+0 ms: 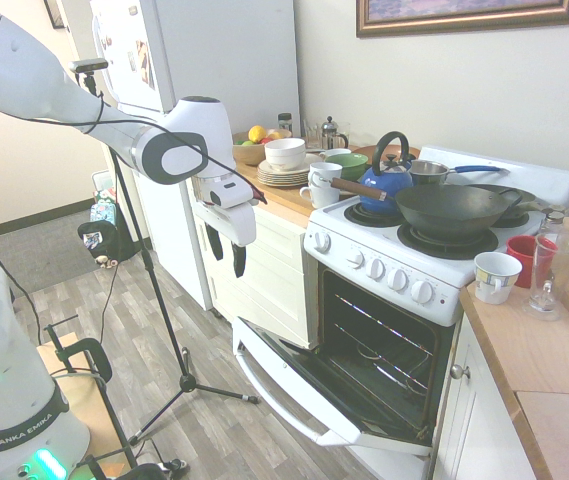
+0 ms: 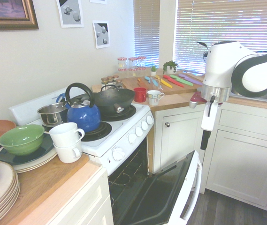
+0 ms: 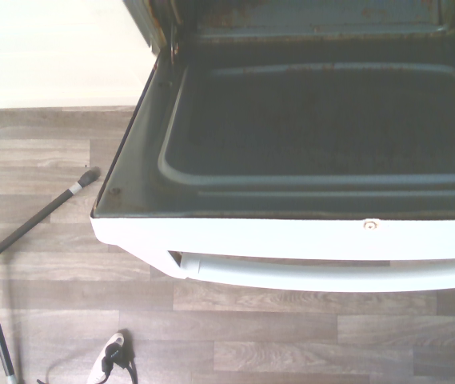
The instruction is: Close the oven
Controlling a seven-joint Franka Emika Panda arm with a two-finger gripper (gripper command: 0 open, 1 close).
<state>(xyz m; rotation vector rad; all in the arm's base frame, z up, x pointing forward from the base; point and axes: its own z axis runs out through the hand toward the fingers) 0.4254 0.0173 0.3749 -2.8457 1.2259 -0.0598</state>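
The oven (image 1: 434, 330) is a white range whose drop-down door (image 1: 299, 385) hangs wide open, nearly level, showing the dark cavity and wire racks. It also shows in the second exterior view as the oven (image 2: 132, 137) with its door (image 2: 166, 194) down. The bar handle (image 1: 269, 392) runs along the door's outer edge. My gripper (image 1: 224, 252) hangs fingers-down above and out past that edge, well clear of the handle, open and holding nothing. From the other side the gripper (image 2: 204, 139) hangs clear of the handle (image 2: 193, 187). The wrist view looks straight down on the door (image 3: 323, 136) and handle (image 3: 291, 274).
A blue kettle (image 1: 384, 185), a black wok (image 1: 454, 208) and a small pot sit on the burners. Cups, plates and bowls crowd the counter (image 1: 284, 195) beside the range. White cabinets (image 2: 239, 154) stand behind the gripper; a fridge (image 1: 204, 50) is further along. Wood floor (image 3: 291, 344) lies below.
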